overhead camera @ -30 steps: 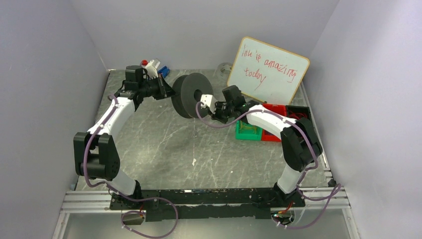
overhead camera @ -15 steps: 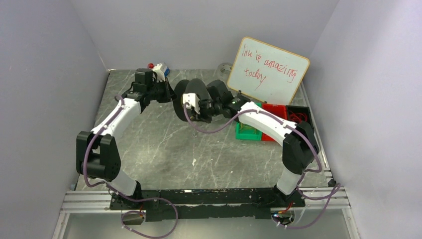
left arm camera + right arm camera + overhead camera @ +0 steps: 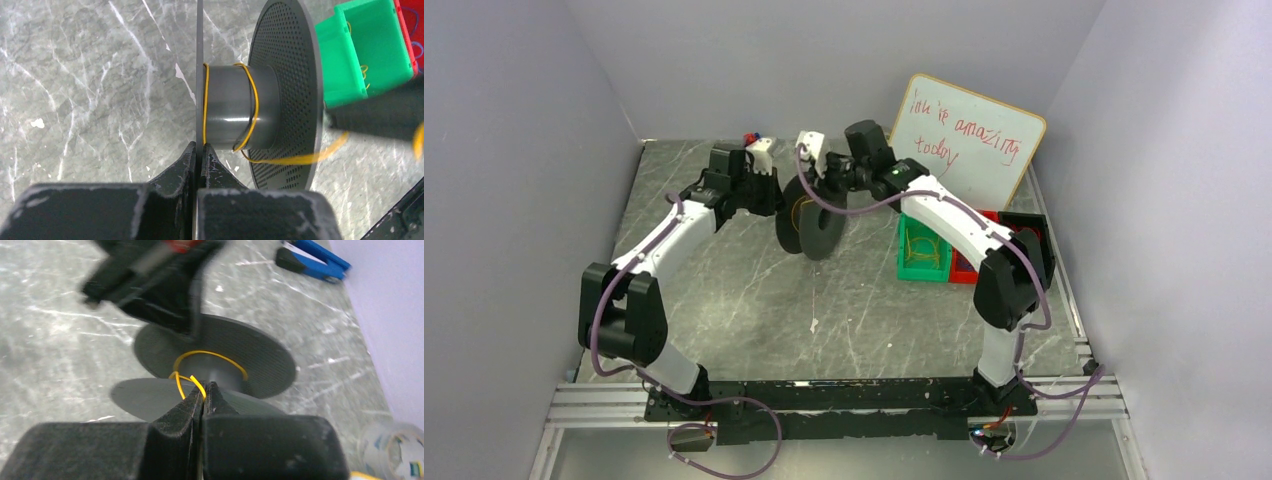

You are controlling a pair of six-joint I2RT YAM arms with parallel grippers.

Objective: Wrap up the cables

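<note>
Both jaws clenched, L gripper (image 3: 199, 150) on spool (image 3: 235, 107) flange, R gripper (image 3: 202, 390) pinching cable (image 3: 205, 105), loose loop (image 3: 300, 159) blurred.

Grey marble table (image 3: 724, 290): green bin (image 3: 921, 270), whiteboard (image 3: 964, 140) leaning at back.

A whiteboard (image 3: 964, 140) leaned on the desk (image 3: 724, 290) behind a green bin (image 3: 922, 272) and red bin (image 3: 1002, 218); a blue object (image 3: 312, 262), perhaps a stapler, lay apart.
</note>
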